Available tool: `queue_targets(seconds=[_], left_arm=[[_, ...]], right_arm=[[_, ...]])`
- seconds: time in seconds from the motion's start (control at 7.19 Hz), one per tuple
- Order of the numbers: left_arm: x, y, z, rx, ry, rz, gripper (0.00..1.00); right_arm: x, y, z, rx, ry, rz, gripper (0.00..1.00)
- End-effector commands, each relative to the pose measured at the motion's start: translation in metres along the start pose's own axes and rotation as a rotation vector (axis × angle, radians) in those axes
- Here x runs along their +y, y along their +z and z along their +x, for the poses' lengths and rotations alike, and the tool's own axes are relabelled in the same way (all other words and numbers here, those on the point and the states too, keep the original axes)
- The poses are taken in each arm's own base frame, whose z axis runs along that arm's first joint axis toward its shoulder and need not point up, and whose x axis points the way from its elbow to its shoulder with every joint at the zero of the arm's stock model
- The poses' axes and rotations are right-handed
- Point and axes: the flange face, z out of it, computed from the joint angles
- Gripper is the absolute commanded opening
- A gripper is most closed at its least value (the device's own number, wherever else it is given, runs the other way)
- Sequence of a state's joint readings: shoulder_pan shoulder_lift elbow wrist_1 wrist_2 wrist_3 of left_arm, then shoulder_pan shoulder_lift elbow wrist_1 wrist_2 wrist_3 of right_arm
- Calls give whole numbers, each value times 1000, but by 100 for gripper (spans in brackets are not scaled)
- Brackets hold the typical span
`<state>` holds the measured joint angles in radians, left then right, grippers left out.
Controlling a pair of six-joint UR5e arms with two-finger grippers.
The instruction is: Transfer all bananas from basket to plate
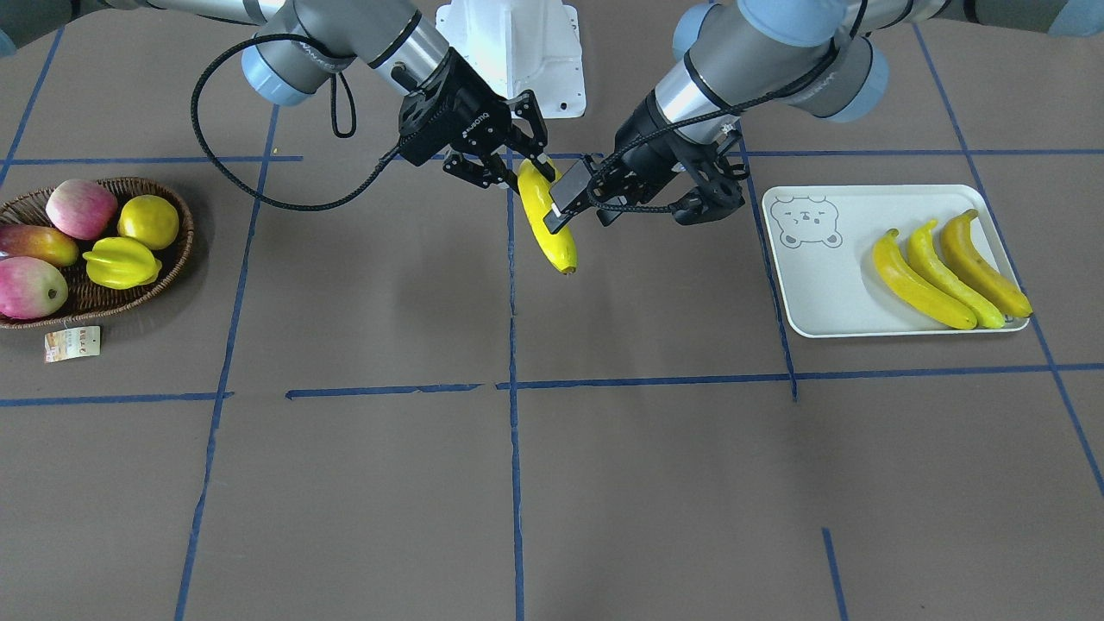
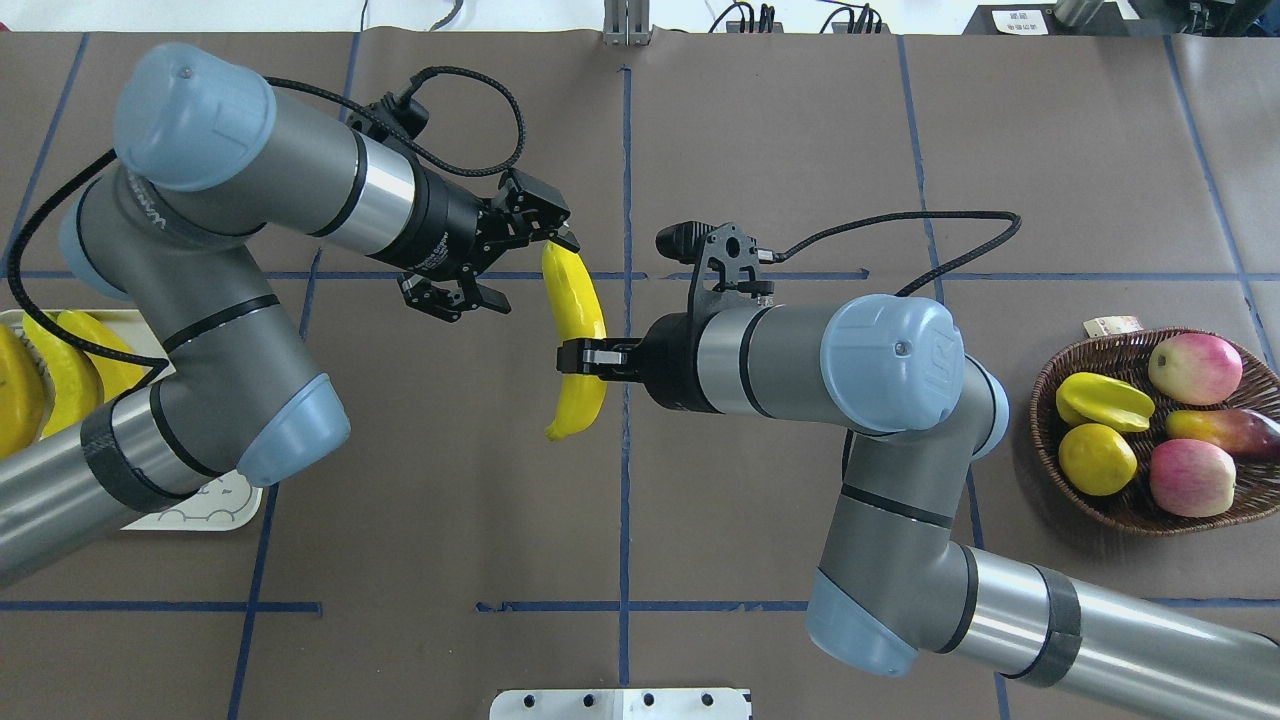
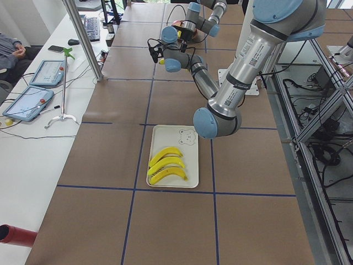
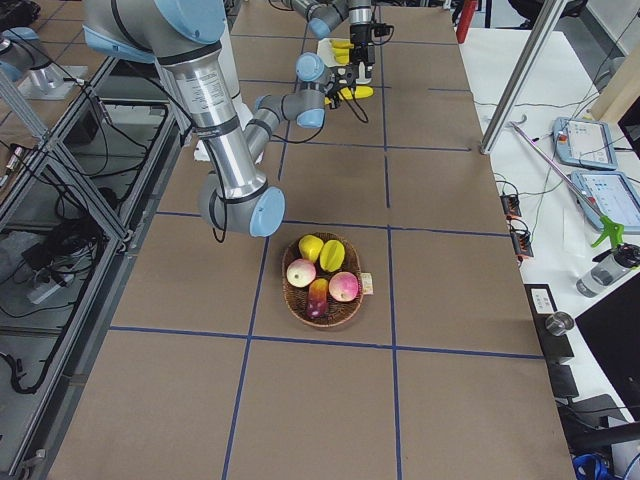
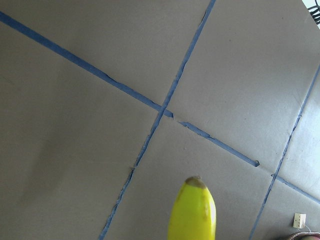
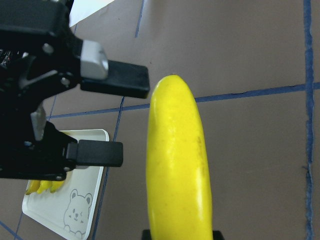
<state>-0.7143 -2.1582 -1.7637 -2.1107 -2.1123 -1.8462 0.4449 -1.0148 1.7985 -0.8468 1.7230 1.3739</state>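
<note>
Three bananas (image 1: 940, 272) are lying on the plate (image 1: 824, 302), which is at 9 o'clock in the overhead view. At 3 o'clock the basket (image 2: 1042, 440) is holding only other fruit. Over the table centre the fourth banana (image 2: 577, 320) is hanging mid-air, well apart from both.

Grip state: the right gripper (image 2: 585, 357) is clamping it near the middle. The left gripper (image 6: 132, 117) is sitting at the banana's 10 o'clock with its fingers spread wide. One finger is just beside the far tip, and from the right wrist view the fruit isn't lying between them. Looks like a handover being set up.

Risks I'm seeing:
- Right letting go before left is gripping properly means the banana is dropping onto the table.
- Left is lining up on the tapered, glossy end. Pinching there risks it squirting out, or the long body swinging down.
- Both finger pairs are working close together, so a sloppy approach is risking finger contact or knocking the fruit askew.
- One side of the plate is filling up, so an off-target drop is risking nudging the three.
</note>
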Motion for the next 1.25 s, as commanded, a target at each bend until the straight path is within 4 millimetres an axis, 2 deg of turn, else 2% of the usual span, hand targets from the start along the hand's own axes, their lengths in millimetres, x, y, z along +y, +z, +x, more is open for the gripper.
queue_targets(seconds=[0.0,0.42,0.83,0.97,1.11], left_arm=[[7,9,-1,-3,-9,0,88],[6,16,1,-11,-18,0,79],[7,16,3,-9,-18,-2,62],[7,16,3,-9,-18,-2,43],[7,16,3,-9,-17,-2,16]], right_arm=[[1,1,-3,-5,6,0,7],[2,1,-10,-17,4,-1,7],[4,1,-12,-22,3,-3,8],[6,2,-12,-20,3,1,8],[7,2,-12,-19,4,6,16]])
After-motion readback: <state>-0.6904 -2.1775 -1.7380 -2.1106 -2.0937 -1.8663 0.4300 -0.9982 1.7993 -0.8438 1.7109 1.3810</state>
